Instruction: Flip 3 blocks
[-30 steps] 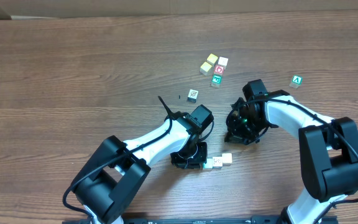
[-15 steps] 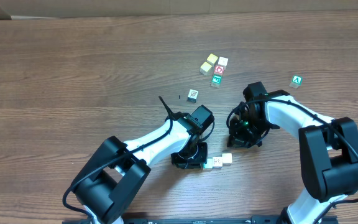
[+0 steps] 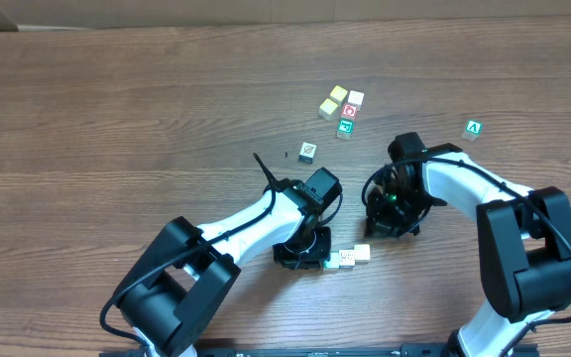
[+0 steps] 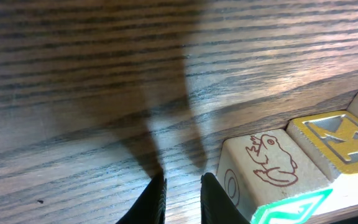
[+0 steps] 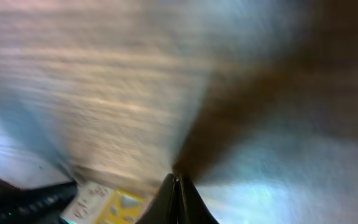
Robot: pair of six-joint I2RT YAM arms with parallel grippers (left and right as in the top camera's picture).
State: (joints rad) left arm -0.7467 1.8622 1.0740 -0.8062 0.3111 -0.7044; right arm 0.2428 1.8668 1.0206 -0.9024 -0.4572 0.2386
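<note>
While the left gripper (image 4: 183, 182) hangs low over the table (image 4: 73, 74), its jaws stand only a sliver apart with nothing between them. The right gripper (image 5: 176, 186) is pinched fully closed, also empty. The frog block (image 4: 267, 163) lies just beside the left fingers, touching a yellow-print block (image 4: 337, 137). Other printed blocks (image 3: 350, 110) sit well apart, farther up the table. These wooden cubes look light, rigid and smooth-faced, so they would likely skid or twist if nudged off-centre. The best hold is on 2 opposite flat sides at mid-height, on faces clear of the neighbour, with the jaws widened first.
</note>
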